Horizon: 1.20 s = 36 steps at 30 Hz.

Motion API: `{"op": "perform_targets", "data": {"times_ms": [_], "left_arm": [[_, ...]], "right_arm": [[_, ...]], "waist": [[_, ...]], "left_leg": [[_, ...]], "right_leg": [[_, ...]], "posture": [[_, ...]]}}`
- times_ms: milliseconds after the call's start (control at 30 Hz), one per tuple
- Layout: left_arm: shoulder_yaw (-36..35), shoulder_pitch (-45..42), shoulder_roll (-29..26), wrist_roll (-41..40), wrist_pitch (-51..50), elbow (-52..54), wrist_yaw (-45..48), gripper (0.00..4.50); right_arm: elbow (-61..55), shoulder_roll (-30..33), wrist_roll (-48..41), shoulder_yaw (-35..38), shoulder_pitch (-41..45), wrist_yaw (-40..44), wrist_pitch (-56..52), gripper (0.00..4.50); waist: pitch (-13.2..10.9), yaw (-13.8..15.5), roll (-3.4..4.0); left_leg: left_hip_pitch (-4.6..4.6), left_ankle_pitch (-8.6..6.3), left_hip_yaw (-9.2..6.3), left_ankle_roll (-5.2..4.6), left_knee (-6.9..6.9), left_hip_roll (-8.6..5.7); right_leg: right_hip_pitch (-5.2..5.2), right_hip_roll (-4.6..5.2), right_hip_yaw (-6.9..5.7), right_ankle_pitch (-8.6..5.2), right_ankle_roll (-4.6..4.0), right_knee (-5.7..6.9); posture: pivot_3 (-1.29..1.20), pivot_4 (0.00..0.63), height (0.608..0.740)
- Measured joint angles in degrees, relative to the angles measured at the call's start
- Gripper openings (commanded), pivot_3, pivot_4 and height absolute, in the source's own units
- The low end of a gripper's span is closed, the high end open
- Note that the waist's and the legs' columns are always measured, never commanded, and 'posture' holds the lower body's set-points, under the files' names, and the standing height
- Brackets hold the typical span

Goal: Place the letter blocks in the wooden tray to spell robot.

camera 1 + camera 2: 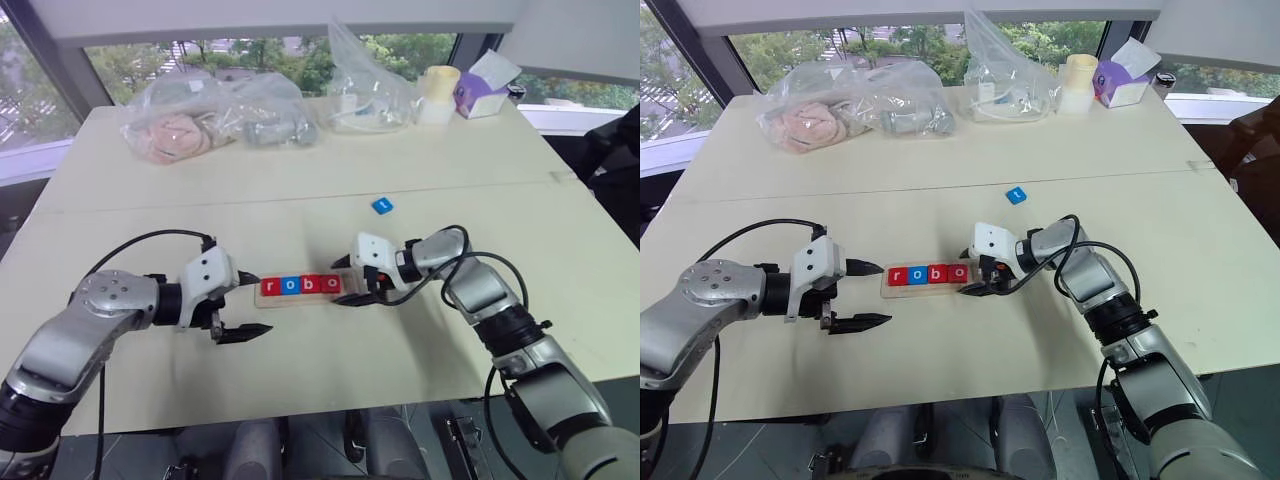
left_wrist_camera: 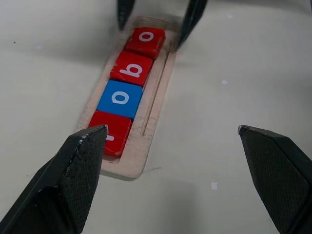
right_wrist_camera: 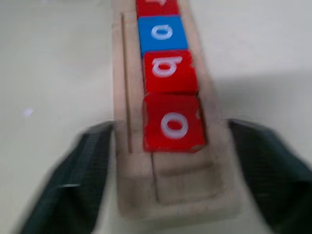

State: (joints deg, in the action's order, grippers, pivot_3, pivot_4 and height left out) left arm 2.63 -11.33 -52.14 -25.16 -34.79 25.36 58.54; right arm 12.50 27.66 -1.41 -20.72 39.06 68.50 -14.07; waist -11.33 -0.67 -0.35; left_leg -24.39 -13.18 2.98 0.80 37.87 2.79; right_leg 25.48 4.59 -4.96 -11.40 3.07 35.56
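At the left, the left claw [image 1: 243, 306] hovering low over the pale bench [image 1: 300, 190], fingers wide apart, nothing in them, pointed at the left end of the wooden tray [image 2: 155, 105]. Next, the tray itself, lying flat near the middle of the bench, between the two claws. Inside its slot, four letter blocks in a row, touching each other: a red r [image 1: 269, 287], a blue o [image 1: 290, 286], a red b [image 1: 310, 285], then a red o [image 1: 331, 284]. One bare space in the slot past the last o, at the right end. Right there, the right claw [image 1: 350, 282], fingers spread apart, one on each side of the tray's right end, gripping nothing. Farther back and a little to the right, a blue block [image 1: 382, 205] lying alone on the bench, well apart from the tray; letter too small to read. Along the far edge, clear plastic bags [image 1: 215, 115], a pale cup [image 1: 440, 94] and a purple box [image 1: 486, 88].
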Motion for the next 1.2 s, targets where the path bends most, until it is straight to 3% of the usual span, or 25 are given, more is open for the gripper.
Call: {"op": "perform_targets", "data": {"times_ms": [300, 533, 967, 1200], "left_arm": [[0.5, -0.7, 1.0, 0.8, 0.3, -1.2, 0.0, 4.5], [0.7, -0.8, 1.2, 0.9, 0.4, -1.8, 0.0, 4.5], [0.9, -2.0, 1.7, 0.9, 0.4, -1.9, 0.0, 4.5], [0.9, -1.8, 1.7, 0.9, 0.4, -1.9, -0.2, 4.5]], "right_arm": [[0.0, -0.9, -2.1, 5.5, 4.3, -3.7, 0.2, 4.07], [-8.4, 2.2, -3.5, 3.8, -3.8, -0.9, 0.5, 4.07], [-0.7, 0.6, 2.8, 1.2, -1.9, -5.6, 8.3, 4.07], [-0.9, -1.2, 0.0, 2.3, -0.6, -5.0, 6.9, 4.07]], "waist": [[0.0, 0.3, 0.0], [0.0, -0.1, -0.01], [0.0, 0.1, -0.01], [0.0, 0.0, 0.0]], "left_leg": [[-0.02, 0.0, 0.01, 0.0, 0.0, -0.01], [0.02, 0.0, 0.02, 0.0, 0.01, 0.01], [0.01, 0.0, 0.01, 0.0, 0.02, 0.02], [0.01, 0.0, 0.01, 0.0, 0.02, 0.02]], "right_leg": [[-0.02, 0.02, 0.0, 0.0, 0.0, -0.02], [-0.02, 0.01, 0.0, 0.0, 0.0, -0.01], [-0.02, 0.0, 0.0, 0.02, -0.03, 0.0], [-0.01, -0.01, 0.0, 0.02, -0.03, 0.01]], "posture": [[0.0, 0.15, 0.74], [0.0, 0.15, 0.74], [0.0, 0.15, 0.74], [0.0, 0.15, 0.74]]}}
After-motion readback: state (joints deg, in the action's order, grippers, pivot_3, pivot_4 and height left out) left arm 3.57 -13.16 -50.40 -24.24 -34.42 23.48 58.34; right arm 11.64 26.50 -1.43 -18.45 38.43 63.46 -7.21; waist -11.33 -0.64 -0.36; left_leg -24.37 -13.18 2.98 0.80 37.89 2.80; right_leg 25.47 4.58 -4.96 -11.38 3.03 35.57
